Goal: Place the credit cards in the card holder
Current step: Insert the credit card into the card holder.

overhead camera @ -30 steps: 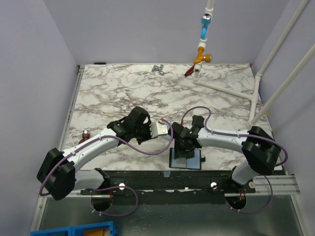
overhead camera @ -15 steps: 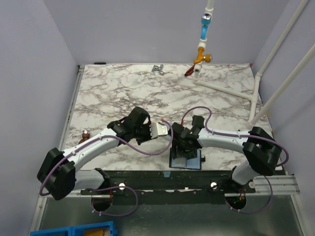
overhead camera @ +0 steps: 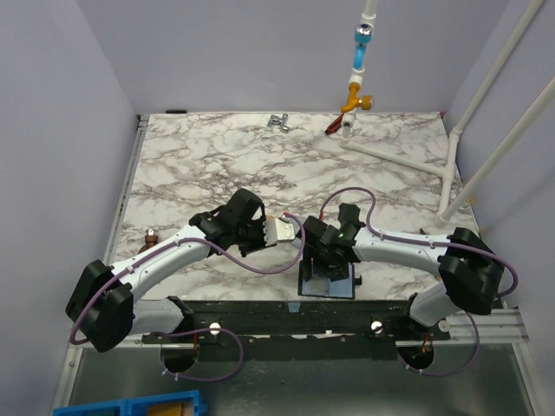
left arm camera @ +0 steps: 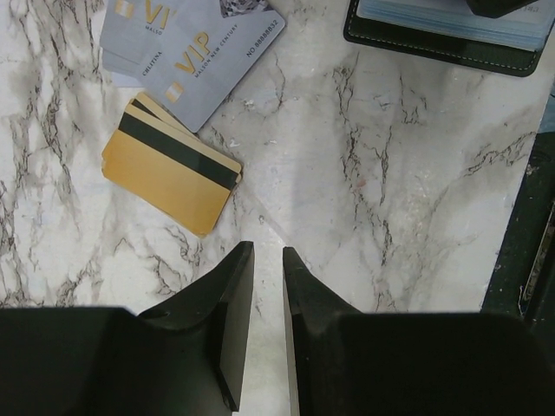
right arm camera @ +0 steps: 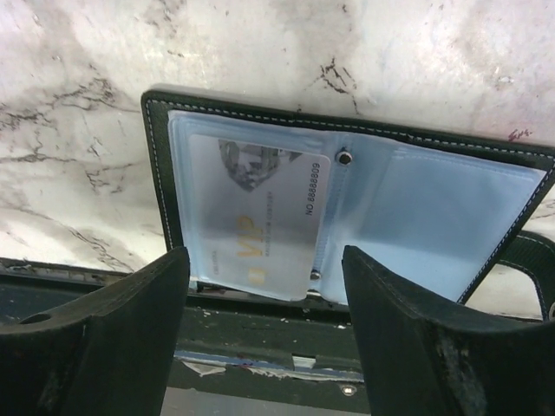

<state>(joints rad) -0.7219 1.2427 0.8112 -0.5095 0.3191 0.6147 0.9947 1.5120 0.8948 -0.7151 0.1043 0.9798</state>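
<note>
So the card holder [right arm camera: 425, 217] lies open at the near edge of the worktop [left arm camera: 390, 173], one grey VIP card [right arm camera: 256, 217] in its clear sleeve. The right end effector [right arm camera: 264, 256] hangs over it, jaws wide, empty. Loose gold cards [left arm camera: 169, 169] and grey cards [left arm camera: 199, 52] lie near the left end effector [left arm camera: 266, 251], barely cracked open, holding nothing.

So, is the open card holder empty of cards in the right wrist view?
No, a pale grey-blue card sits inside the card holder, under its clear plastic.
</note>
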